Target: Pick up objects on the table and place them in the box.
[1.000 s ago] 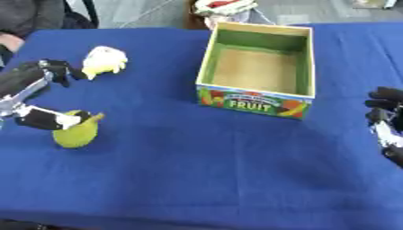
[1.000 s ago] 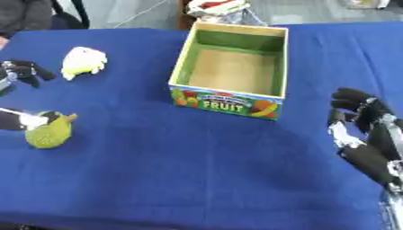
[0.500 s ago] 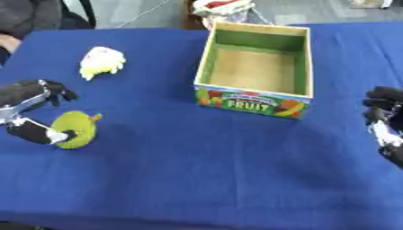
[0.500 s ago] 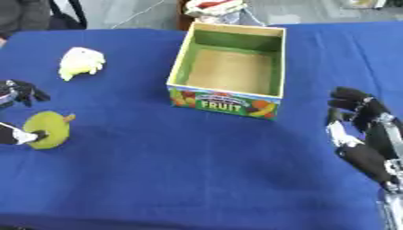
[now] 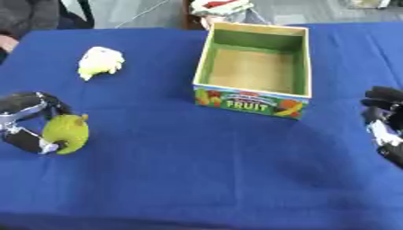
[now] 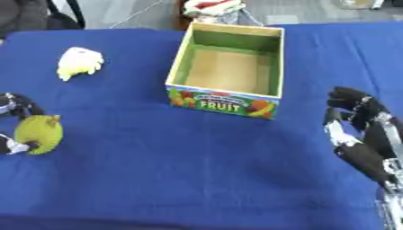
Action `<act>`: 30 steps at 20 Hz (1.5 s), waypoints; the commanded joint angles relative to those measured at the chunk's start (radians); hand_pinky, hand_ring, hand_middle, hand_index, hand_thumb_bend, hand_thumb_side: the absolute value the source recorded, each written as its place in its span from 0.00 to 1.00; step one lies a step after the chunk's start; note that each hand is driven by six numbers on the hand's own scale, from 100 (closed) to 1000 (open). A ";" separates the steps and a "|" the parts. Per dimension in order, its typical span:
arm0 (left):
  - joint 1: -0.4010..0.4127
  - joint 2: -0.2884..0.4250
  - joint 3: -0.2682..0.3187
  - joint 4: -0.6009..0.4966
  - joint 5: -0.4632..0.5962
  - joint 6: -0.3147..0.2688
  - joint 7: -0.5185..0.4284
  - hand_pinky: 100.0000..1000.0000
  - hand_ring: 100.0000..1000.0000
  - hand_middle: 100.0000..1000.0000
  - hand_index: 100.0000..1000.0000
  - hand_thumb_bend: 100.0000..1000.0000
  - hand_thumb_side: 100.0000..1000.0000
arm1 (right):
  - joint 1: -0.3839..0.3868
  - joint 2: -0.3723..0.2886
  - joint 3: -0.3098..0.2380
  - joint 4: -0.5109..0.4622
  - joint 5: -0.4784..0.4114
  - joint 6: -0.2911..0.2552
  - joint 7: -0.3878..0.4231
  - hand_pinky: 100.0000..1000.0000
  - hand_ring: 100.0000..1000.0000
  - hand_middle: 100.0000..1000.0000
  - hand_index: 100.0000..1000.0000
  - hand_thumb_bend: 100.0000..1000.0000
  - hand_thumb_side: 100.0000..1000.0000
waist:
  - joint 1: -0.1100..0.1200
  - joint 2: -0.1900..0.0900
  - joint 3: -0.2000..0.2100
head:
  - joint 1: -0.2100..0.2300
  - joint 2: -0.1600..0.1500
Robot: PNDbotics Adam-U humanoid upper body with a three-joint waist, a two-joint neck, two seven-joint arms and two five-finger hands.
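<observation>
Far left on the blue tablecloth (image 5: 197, 179), the left hand (image 5: 28, 121) is seen wrapped around a yellow-green pear-like fruit (image 5: 66, 133), fingers curled over its top and the thumb tucked under it, so the fruit is clamped between them right by the table's left edge. Whether the fruit is lifted clear of the cloth or resting on it can't really be told from either eye view. Up and a bit to the right of that, well apart from the hand, a pale yellow-white lumpy object (image 5: 100, 62) is lying on the cloth by itself; what exactly it is can't be made out. Past the middle, the fruit box (image 5: 256, 72) is found, open on top, green inside walls with a brown cardboard floor, nothing inside it, and a colourful "FRUIT" label on the near face. Open blue cloth is all that's seen between the held fruit and the box. Just behind the box's far wall, something red and white (image 5: 222, 6) is sitting at the table's far edge. Over at the right edge, the right hand (image 6: 360, 130) is parked near the lower corner, fingers up and loosely bent, not touching anything.
</observation>
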 commanded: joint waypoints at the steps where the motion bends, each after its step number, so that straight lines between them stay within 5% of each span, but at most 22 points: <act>1: -0.015 0.025 0.010 -0.008 0.006 -0.004 0.036 0.56 0.45 0.45 0.61 0.17 0.00 | -0.009 -0.019 -0.003 -0.009 0.006 -0.002 0.000 0.71 0.77 0.74 0.81 0.00 0.25 | -0.001 -0.013 0.000 | -0.001 -0.001; 9: -0.086 0.026 0.020 -0.083 0.042 -0.007 0.068 0.53 0.43 0.42 0.58 0.12 0.00 | -0.009 -0.018 -0.001 -0.007 0.004 -0.001 -0.001 0.71 0.77 0.74 0.81 0.00 0.26 | -0.002 -0.014 -0.001 | -0.004 0.000; 16: -0.309 0.014 -0.050 -0.146 0.054 -0.020 0.036 0.54 0.44 0.43 0.59 0.09 0.00 | -0.007 -0.015 0.005 -0.005 0.002 -0.001 0.004 0.71 0.77 0.74 0.81 0.00 0.27 | -0.003 -0.019 -0.012 | 0.004 0.005; 24: -0.663 -0.180 -0.202 0.035 -0.034 -0.042 0.052 0.54 0.47 0.45 0.61 0.14 0.00 | -0.005 -0.008 0.016 -0.002 -0.005 -0.003 0.016 0.71 0.77 0.74 0.81 0.00 0.27 | -0.014 -0.026 -0.030 | 0.011 0.005; 30: -0.805 -0.312 -0.297 0.220 -0.140 -0.069 0.120 0.56 0.49 0.48 0.64 0.17 0.00 | -0.004 -0.002 0.023 -0.001 -0.010 -0.003 0.024 0.71 0.77 0.74 0.81 0.00 0.27 | -0.019 -0.027 -0.049 | 0.016 0.004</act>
